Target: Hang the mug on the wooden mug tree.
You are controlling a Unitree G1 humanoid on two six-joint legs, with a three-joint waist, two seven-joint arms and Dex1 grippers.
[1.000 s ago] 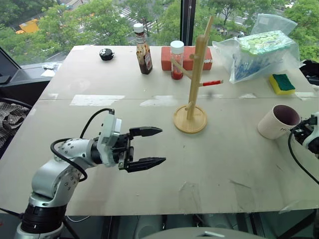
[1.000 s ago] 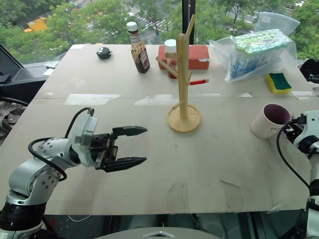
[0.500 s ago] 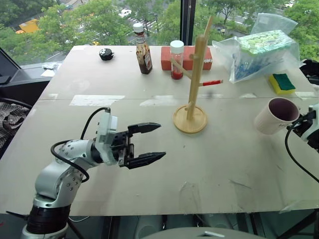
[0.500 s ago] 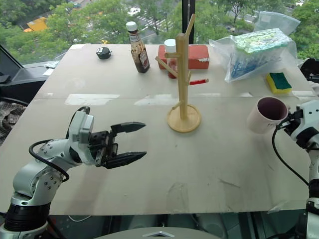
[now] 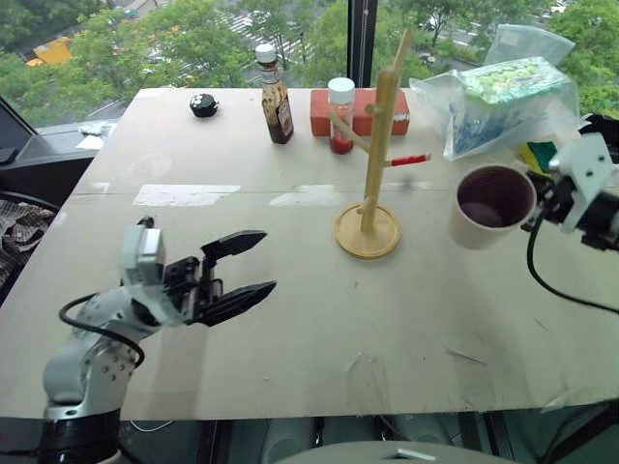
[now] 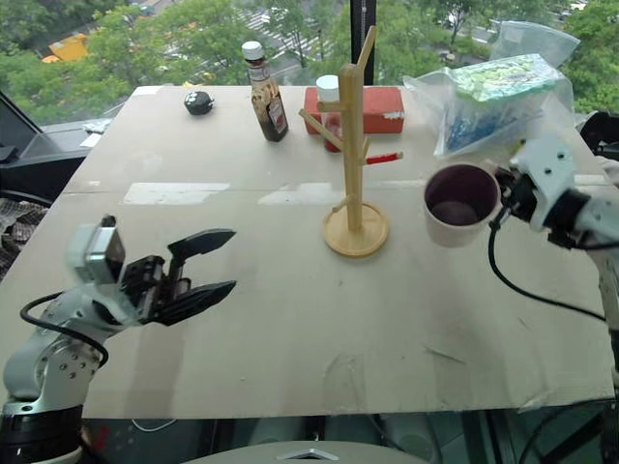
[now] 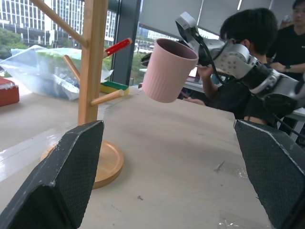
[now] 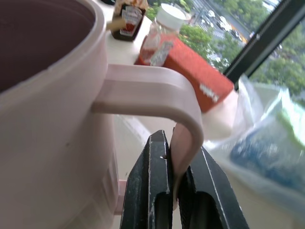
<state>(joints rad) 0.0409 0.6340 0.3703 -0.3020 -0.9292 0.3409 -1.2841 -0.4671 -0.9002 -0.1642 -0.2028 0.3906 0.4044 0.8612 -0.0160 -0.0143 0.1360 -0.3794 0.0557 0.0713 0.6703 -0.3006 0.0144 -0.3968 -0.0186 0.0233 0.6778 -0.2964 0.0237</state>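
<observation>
right gripper (image 8: 174, 191) clamped thin on the mug (image 5: 491, 205) handle, left gripper (image 5: 242, 266) apart and idle; mug could pivot and miss the wooden mug tree (image 5: 375, 155) peg

Matt ribbed mug (image 5: 491, 206), pale wooden mug tree (image 5: 375, 164) (smooth), crinkly plastic bag (image 5: 503, 92)

No word, brand or number can be made out. The brown sauce bottle (image 5: 279, 104) at the table's far edge carries a label with red on it, its print too small to read, and the red box (image 8: 200, 81) to the right of it shows a small white mark, equally illegible.
</observation>
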